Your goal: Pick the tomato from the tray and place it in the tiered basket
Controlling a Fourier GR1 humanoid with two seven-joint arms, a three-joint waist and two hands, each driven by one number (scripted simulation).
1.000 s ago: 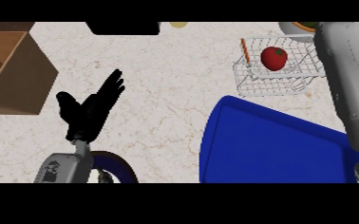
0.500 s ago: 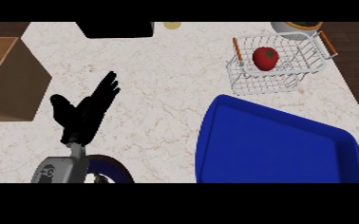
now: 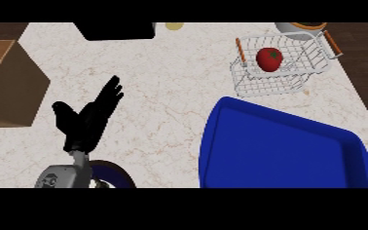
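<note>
One hand shows: the left hand (image 3: 87,119) rests at the left, fingers straight and released, holding nothing. The right hand is out of view. Further right on the table (image 3: 165,78), the blue tray (image 3: 287,151) carries no tomato. The tomato (image 3: 269,59) sits inside the tiered basket (image 3: 273,86), so the placing looks done.
</note>
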